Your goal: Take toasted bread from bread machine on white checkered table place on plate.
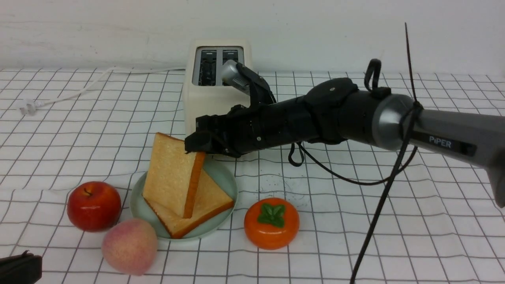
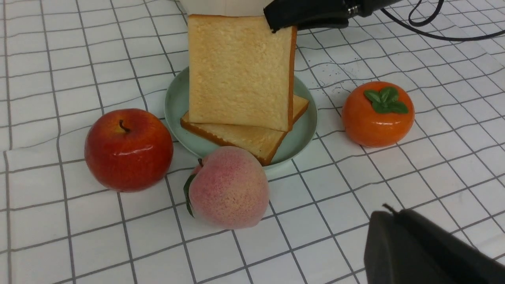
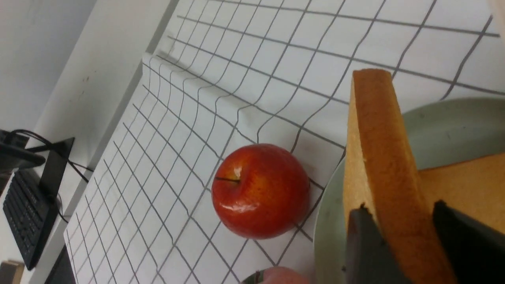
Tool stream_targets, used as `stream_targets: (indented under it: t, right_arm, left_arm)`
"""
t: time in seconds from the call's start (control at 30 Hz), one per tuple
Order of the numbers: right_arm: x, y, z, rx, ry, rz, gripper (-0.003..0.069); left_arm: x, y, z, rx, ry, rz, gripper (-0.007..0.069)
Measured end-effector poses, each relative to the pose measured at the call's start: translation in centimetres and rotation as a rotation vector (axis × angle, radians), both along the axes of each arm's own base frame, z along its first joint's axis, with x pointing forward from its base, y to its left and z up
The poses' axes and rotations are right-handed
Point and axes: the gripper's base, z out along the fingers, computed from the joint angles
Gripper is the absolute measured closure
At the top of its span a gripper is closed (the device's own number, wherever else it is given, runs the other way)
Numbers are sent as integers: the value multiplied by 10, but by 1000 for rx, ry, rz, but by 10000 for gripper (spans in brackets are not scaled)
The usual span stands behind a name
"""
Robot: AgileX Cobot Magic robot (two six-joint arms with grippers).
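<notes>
Front view: the right gripper reaches across in front of the bread machine, where no bread shows in the slots, to the top corner of a standing slice of toasted bread. That slice tilts on its lower edge on a flat slice lying in the plate. Both pieces are therefore out of the machine and over the dish, and I judge that only laying the second one down remains. The left gripper hovers at the near corner of the white checkered table, out of the way, jaws together. An apple, a peach and a persimmon crowd the plate, which probably explains the shallow approach from the side.

Left wrist view: the standing slice shows its broad face, taken by one upper corner. Gripping that high likely keeps the fingers clear of the plate and the bread below.

Right wrist view: the fingers straddle the crust edge, one against it, the other with a thin sliver showing at its tip. Whether they are pinching or slack I cannot tell
</notes>
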Motion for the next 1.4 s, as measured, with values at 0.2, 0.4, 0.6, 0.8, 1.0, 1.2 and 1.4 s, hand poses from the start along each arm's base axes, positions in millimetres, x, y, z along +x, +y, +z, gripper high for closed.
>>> stream_targets:
  t: [0.2, 0.4, 0.6, 0.8, 1.0, 1.2, 1.4]
  right_arm:
    - [1, -9, -8, -93, 41, -1, 162]
    - [2, -34, 3, -240, 60, -41, 102]
    - [-16, -49, 50, -328, -47, 0, 127]
    - [-73, -86, 131, -476, -145, 92, 311]
    - [-137, -137, 175, -654, -108, 19, 627]
    - [-210, -183, 178, -670, -68, -99, 676]
    - [-286, -225, 157, -614, -53, -197, 668]
  left_arm:
    - [0, 0, 0, -1, 0, 0, 634]
    - [0, 0, 0, -1, 0, 0, 633]
    - [1, 0, 2, -9, -16, 1, 633]
    - [3, -1, 8, -61, -77, 12, 633]
    - [-1, 1, 22, -142, -226, 17, 637]
    - [-23, 12, 28, -222, -381, 16, 637]
    - [-34, 17, -4, -261, -423, 14, 637]
